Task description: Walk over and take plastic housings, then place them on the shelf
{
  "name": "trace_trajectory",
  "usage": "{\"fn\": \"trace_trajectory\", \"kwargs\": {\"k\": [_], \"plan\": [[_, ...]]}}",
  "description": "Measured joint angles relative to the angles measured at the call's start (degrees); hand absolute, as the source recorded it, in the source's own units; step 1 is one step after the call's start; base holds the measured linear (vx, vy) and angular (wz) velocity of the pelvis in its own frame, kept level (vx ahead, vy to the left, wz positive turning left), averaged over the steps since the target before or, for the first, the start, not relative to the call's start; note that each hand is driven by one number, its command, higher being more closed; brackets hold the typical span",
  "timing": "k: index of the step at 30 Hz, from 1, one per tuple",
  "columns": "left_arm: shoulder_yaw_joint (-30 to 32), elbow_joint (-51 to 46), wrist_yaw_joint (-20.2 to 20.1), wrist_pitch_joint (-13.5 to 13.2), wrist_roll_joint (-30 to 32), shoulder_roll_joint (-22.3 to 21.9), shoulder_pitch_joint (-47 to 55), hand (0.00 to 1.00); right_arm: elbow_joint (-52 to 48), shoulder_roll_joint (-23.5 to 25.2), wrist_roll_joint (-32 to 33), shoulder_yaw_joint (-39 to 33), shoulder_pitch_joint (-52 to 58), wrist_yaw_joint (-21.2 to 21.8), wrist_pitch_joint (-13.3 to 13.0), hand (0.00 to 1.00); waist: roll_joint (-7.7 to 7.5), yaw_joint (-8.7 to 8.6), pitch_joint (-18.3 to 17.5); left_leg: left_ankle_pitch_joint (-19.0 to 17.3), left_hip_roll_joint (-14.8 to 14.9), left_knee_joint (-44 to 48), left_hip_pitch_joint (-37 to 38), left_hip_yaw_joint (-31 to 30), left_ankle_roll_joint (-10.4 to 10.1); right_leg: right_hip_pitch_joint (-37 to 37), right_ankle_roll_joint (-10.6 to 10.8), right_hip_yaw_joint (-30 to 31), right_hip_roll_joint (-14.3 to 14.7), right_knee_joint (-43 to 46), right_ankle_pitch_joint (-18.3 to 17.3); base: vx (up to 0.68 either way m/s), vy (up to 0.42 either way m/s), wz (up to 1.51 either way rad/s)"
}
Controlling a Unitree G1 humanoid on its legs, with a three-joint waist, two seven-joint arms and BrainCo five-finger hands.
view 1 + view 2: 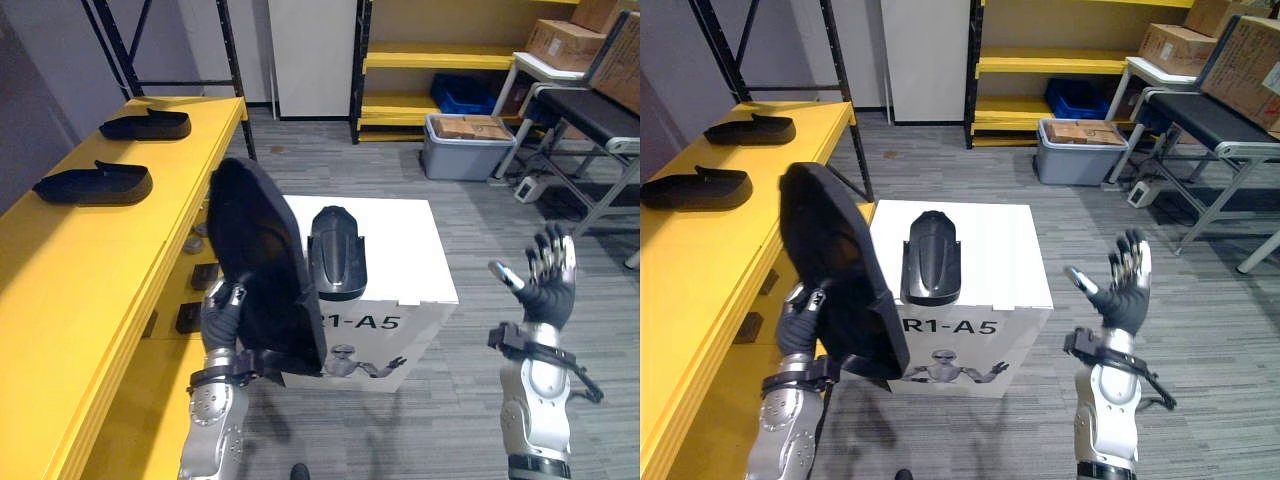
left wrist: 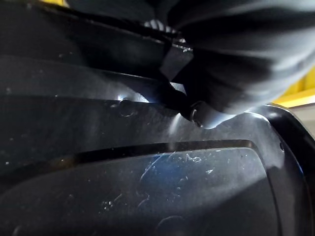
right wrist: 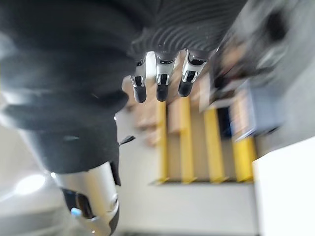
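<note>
At the lower left, the left hand (image 1: 222, 310) has its fingers (image 1: 236, 294) hooked round the left edge of a big black housing (image 1: 255, 260). The housing is held upright and clear of every surface. Its lower corner overlaps the front left corner of the white box (image 1: 400, 240), and its top leans slightly toward the shelf (image 1: 80, 260). In the left wrist view the housing's dark, scuffed inner face sits right against the hand.

At the lower right the right hand (image 1: 548, 275) is raised with the palm facing inward, fingers (image 1: 548, 250) spread and straight, holding nothing. It hangs over bare grey floor (image 1: 500, 220), well apart from the box's right edge.

A second housing (image 1: 335, 250) lies lengthwise on top of the box, left of centre. Its near end is almost at the front edge, and bare white top stretches to its right and beyond it.

The yellow shelf runs up the left side of the frame, its long edge just beside the held housing. Most of its near surface is bare. On a lower board under that edge sit small dark blocks (image 1: 205, 275).

Farther along the shelf lies a near housing (image 1: 92, 184), and beyond it a far housing (image 1: 146, 125), with a gap between the two. Both are set back from the edge.

Past the box the floor is open up to a grey bin (image 1: 465, 150) holding cardboard. Behind the bin are a yellow rack (image 1: 430, 60) and a blue crate (image 1: 462, 92). At the upper right a dark tabletop (image 1: 590, 105) stands on grey metal legs.
</note>
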Motion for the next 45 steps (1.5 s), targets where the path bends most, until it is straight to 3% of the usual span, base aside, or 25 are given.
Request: {"fn": "trace_trajectory", "kwargs": {"k": [8, 12, 17, 20, 21, 22, 23, 24, 25, 29, 30, 32, 33, 34, 35, 36, 37, 38, 41, 45], "plan": [[0.3, -1.0, -0.8, 0.0, 2.5, -0.5, 2.4, 1.00, 29.5, 0.4, 0.0, -2.0, 6.9, 1.6, 3.7, 0.00, 0.39, 0.08, -0.6, -0.2, 0.1, 0.0, -0.3, -0.8, -0.3, 1.1, 0.0, -0.8, -0.1, -0.7, 0.0, 0.00, 0.000, 0.04], [-0.3, -1.0, -1.2, 0.0, 2.8, -1.4, 2.9, 1.00, 39.7, 1.9, 0.0, -1.7, 9.0, 3.5, 5.1, 0.00, 0.33, 0.62, -0.6, -0.1, -0.2, 0.0, -0.2, -3.3, -0.3, 2.2, 0.0, -3.4, -0.2, -0.4, -0.5, 0.01, -0.012, 0.31], [-1.5, -1.0, -1.2, 0.0, 2.8, -3.0, 2.8, 1.00, 42.5, 4.5, -0.9, 2.5, 11.2, 5.3, 6.6, 0.00, -0.06, 1.70, 0.2, 0.4, -1.4, 0.0, -0.4, -8.9, -0.7, 3.0, 0.2, -9.4, -1.1, 4.0, -4.0, -0.03, -0.033, 0.65], [-2.4, -1.5, -1.0, 0.1, 2.8, -5.0, 2.6, 1.00, 42.9, 5.7, -1.8, 4.5, 10.5, 5.8, 6.7, 0.00, -0.05, 2.14, 0.9, 0.0, -2.3, 0.1, -3.4, -12.1, -0.4, 3.2, 0.4, -17.9, -2.6, 6.3, -5.9, -0.04, -0.050, 1.36], [-2.3, -1.7, -1.0, 0.1, 2.8, -5.3, 2.6, 1.00, 42.9, 5.7, -2.2, 4.7, 10.1, 5.8, 6.7, 0.00, -0.23, 2.20, 1.3, -0.8, -2.3, 0.4, -4.1, -11.0, 0.0, 3.3, 0.4, -19.8, -3.0, 6.1, -5.9, -0.02, -0.024, 1.39], [-2.3, -1.7, -0.8, 0.1, 2.8, -6.1, 2.4, 1.00, 43.2, 6.0, -2.7, 4.9, 8.9, 5.8, 6.7, 0.00, -1.20, 2.15, 2.5, -2.5, -2.0, 4.0, -6.3, -6.0, 1.0, 3.8, 0.3, -23.3, -4.5, 6.0, -5.8, 0.00, 0.003, 1.46], [-2.3, -1.6, -0.6, 0.2, 2.8, -6.2, 2.3, 1.00, 43.3, 5.6, -2.8, 4.9, 7.9, 5.7, 6.7, 0.00, -1.24, 2.33, 3.2, -4.7, -0.2, 10.6, -8.5, 2.0, 2.1, 4.5, 0.3, -26.2, -5.6, 6.2, -5.9, 0.03, 0.034, 1.35], [-2.2, -1.6, -0.5, 0.2, 2.8, -6.2, 2.3, 1.00, 43.3, 5.2, -2.9, 4.9, 7.5, 5.7, 6.7, 0.00, -0.99, 2.47, 3.4, -5.7, 1.2, 13.2, -8.9, 6.1, 2.1, 5.0, 0.5, -27.1, -5.8, 6.3, -6.0, 0.09, 0.055, 1.10], [-2.3, -1.5, -0.2, 0.2, 2.8, -6.5, 2.2, 1.00, 43.4, 4.7, -3.0, 4.9, 6.7, 5.7, 6.6, 0.00, -0.16, 2.44, 3.3, -7.7, 4.3, 15.7, -8.4, 13.1, 2.3, 6.5, 1.7, -29.4, -5.7, 6.8, -6.7, 0.11, 0.096, 0.93], [-2.6, 2.4, 0.3, 0.0, 2.8, -6.4, -0.1, 1.00, 46.2, 4.4, -3.0, 4.6, 4.0, 5.5, 6.7, 0.00, -1.08, 1.28, 3.6, -11.0, 2.5, 15.7, -8.3, 24.1, 4.8, 8.0, 4.0, -34.7, -9.9, 5.0, -8.1, 0.10, 0.159, 0.99], [-2.9, 3.3, 0.3, 0.1, 2.8, -6.3, -0.6, 1.00, 47.0, 4.3, -3.0, 4.7, 3.6, 5.4, 6.7, 0.00, -0.59, 1.14, 3.9, -10.7, 2.5, 16.2, -8.4, 25.0, 5.3, 8.3, 4.3, -34.7, -10.0, 5.3, -8.3, 0.12, 0.211, 1.11], [-3.3, 5.7, 0.4, 1.2, 3.1, -6.3, -0.6, 1.00, 48.1, 5.0, -3.6, 4.8, 3.8, 5.4, 7.5, 0.00, -1.38, 0.69, 4.3, -13.4, -1.6, 17.1, -7.4, 21.8, 6.1, 11.3, 4.8, -35.0, -12.5, 6.8, -8.2, 0.17, 0.160, 0.85], [-3.5, 5.8, 0.4, 1.5, 3.5, -6.2, -0.6, 1.00, 48.4, 4.9, -4.0, 4.8, 3.7, 5.4, 7.7, 0.00, -1.31, 0.58, 4.2, -14.1, -2.1, 17.9, -7.4, 21.2, 6.3, 11.4, 4.8, -34.8, -13.4, 8.7, -8.2, 0.26, 0.205, 0.70], [-3.9, 5.8, 0.4, 1.7, 4.3, -6.0, -0.7, 1.00, 48.6, 4.8, -4.2, 4.8, 3.5, 5.5, 7.8, 0.00, -1.13, 0.50, 4.2, -15.2, -2.7, 18.9, -7.2, 20.0, 6.6, 10.7, 4.8, -34.5, -15.0, 13.4, -8.2, 0.27, 0.228, 0.68], [-5.3, 5.8, 0.3, 1.9, 5.1, -5.6, -1.3, 1.00, 48.6, 4.8, -4.5, 4.9, 3.8, 5.7, 7.9, 0.00, -1.04, 0.14, 4.5, -16.4, -3.1, 20.0, -5.9, 17.7, 7.5, 7.5, 2.9, -31.1, -17.7, 24.9, -7.8, 0.32, 0.263, 0.85], [-5.9, 5.9, 0.3, 2.0, 5.6, -5.1, -1.5, 1.00, 48.5, 4.8, -5.0, 5.0, 3.8, 5.8, 7.9, 0.00, -1.00, -0.58, 4.6, -17.0, -3.3, 20.3, -4.9, 15.7, 7.5, 5.0, 1.3, -25.9, -17.2, 31.5, -8.7, 0.26, 0.187, 0.91], [-6.2, 6.1, 0.4, 2.1, 6.2, -4.9, -1.8, 1.00, 48.4, 4.8, -5.2, 5.1, 3.8, 5.9, 7.9, 0.00, -1.01, -1.08, 4.7, -17.2, -3.5, 20.3, -4.0, 14.3, 7.5, 3.2, 0.7, -21.4, -15.9, 35.2, -9.6, 0.32, 0.130, 1.03], [-7.1, 6.6, 0.3, 2.2, 7.0, -4.6, -2.2, 1.00, 48.0, 4.9, -5.3, 6.2, 4.0, 5.9, 7.9, 0.00, -1.06, -1.52, 4.9, -17.5, -3.7, 19.5, -0.8, 11.9, 7.2, -1.9, 1.9, -9.6, -10.8, 41.2, -11.8, 0.26, 0.060, 0.79], [-8.4, 6.9, 0.4, 2.3, 7.4, -4.7, -3.1, 1.00, 45.6, 5.4, -5.3, 7.2, 4.8, 6.1, 7.9, 0.00, -1.56, -1.34, 4.9, -17.7, -4.3, 19.2, 1.4, 10.0, 6.8, -6.8, 2.7, -2.3, -7.2, 40.5, -13.4, 0.21, 0.000, 0.66], [-11.3, 6.9, 1.8, 2.3, 7.4, -4.9, -6.3, 1.00, 40.4, 8.3, -5.3, 7.1, 8.1, 6.3, 7.9, 0.00, -2.59, -1.55, 4.8, -19.9, -4.2, 21.8, 2.0, 5.4, 3.6, -11.7, 2.8, 8.2, -2.0, 28.6, -12.9, 0.15, -0.140, 0.84]]}}
